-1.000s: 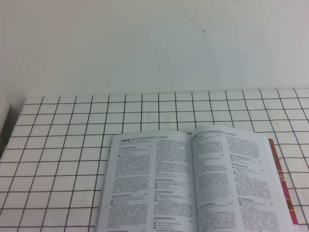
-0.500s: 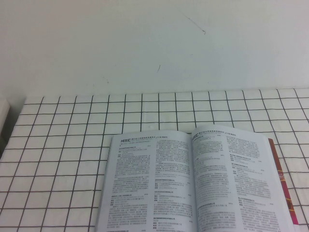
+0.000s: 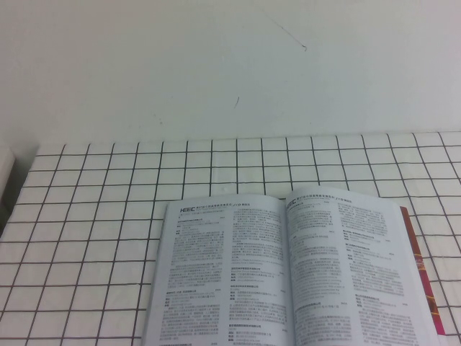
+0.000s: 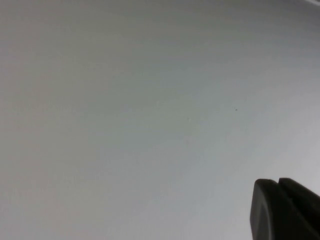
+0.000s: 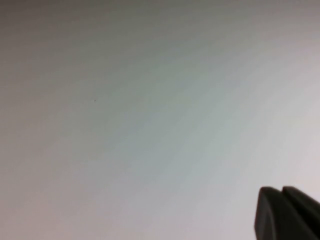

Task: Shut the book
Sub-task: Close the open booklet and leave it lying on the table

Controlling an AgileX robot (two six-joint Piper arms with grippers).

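White cloth [image 3: 94,238] ruled in a black grid, spread over the table below a plain white wall [image 3: 144,72]. At far left, just off the cloth's edge, a sliver of some pale object [image 3: 4,162], too cropped to name. From centre to right at the near edge, the book [image 3: 238,274]: lies open and flat on the cloth, pages up, lower part cut off by the high view. Carries dense small print in columns; looks like "HEEC" in bold at the head of the left page, the rest too fine to read. Shows a red-orange cover strip [image 3: 421,274] along its right side.

Left gripper [image 4: 285,212]: only a dark piece in its wrist view, before a blank pale surface; cannot tell whether apart or together. Right gripper [image 5: 287,212]: the same dark piece against the same blank backdrop; cannot tell either.
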